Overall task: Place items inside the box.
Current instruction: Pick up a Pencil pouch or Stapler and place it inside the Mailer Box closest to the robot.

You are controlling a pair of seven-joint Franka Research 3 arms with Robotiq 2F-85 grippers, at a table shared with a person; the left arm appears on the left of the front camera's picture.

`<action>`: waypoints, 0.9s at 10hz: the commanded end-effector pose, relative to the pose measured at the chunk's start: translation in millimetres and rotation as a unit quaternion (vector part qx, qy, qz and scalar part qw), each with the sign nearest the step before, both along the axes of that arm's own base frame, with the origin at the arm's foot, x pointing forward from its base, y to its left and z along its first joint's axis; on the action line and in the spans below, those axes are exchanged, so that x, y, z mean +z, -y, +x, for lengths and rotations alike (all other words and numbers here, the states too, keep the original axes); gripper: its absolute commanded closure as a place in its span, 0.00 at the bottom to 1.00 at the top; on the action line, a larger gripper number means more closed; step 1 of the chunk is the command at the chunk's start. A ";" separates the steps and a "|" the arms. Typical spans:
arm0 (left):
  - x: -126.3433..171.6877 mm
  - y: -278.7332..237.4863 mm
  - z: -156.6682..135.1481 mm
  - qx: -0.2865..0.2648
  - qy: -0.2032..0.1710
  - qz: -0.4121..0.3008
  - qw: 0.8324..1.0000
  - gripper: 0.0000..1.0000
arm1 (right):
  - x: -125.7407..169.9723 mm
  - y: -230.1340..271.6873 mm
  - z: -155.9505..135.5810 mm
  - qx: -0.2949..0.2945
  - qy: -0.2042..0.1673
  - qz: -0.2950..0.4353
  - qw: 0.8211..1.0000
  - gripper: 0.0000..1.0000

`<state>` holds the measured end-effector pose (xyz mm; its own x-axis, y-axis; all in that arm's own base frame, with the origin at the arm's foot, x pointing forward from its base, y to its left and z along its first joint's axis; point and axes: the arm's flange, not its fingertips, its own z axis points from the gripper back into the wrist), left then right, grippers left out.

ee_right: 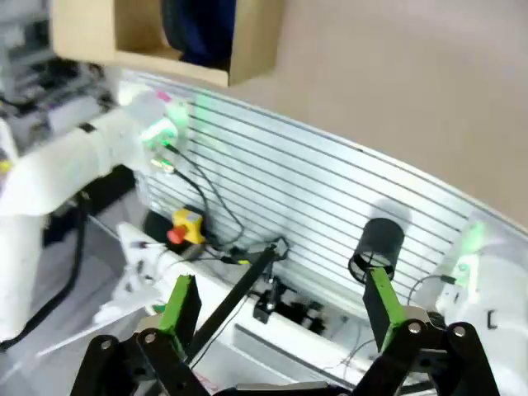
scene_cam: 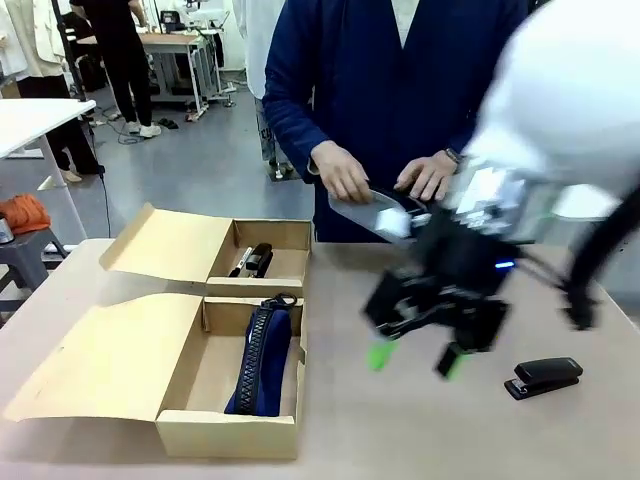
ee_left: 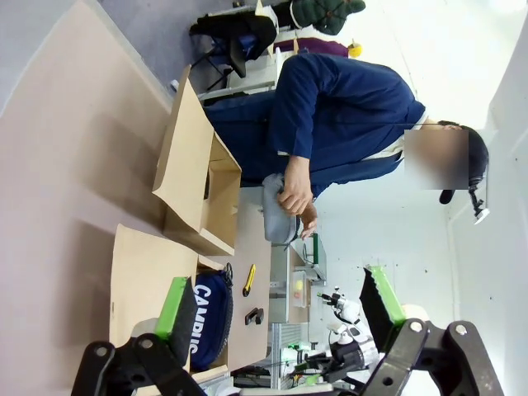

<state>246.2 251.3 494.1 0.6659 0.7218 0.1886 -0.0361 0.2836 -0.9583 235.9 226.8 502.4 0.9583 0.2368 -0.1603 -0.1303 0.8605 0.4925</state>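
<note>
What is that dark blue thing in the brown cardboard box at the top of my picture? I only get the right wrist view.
Observer: It is a long navy zip pencil case, lying inside the nearer open cardboard box.
Visitor: Is anything lying outside the boxes?
Observer: Yes, a black stapler sits on the table, to the robot's right of the open right gripper.
Visitor: And what is the person doing?
Observer: The person at the far side holds a soft grey pouch over the table's edge.
</note>
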 end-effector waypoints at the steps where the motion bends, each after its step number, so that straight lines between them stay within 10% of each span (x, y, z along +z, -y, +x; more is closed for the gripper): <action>1: 0.4 0.8 0.2 -0.001 0.013 -0.001 1.000 0.00 | 19.4 106.1 -27.0 -0.125 0.028 0.125 0.984 0.00; 3: 0.4 0.8 0.2 -0.001 0.013 -0.001 1.000 0.00 | 11.5 190.1 -46.1 -0.222 0.002 0.232 0.947 0.00; 6: 0.4 0.8 0.2 -0.001 0.013 -0.001 1.000 0.00 | -25.3 285.2 -76.8 -0.376 -0.003 0.436 0.818 0.00; 9: 0.4 0.8 0.2 -0.001 0.013 -0.001 1.000 0.00 | -80.3 311.6 -91.1 -0.419 -0.037 0.464 0.780 0.00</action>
<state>246.3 251.2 494.0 0.6658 0.7219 0.1885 -0.0366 0.2839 -0.9581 164.5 -178.7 516.2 0.8284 -0.4265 -0.3632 0.3564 -0.0991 0.9291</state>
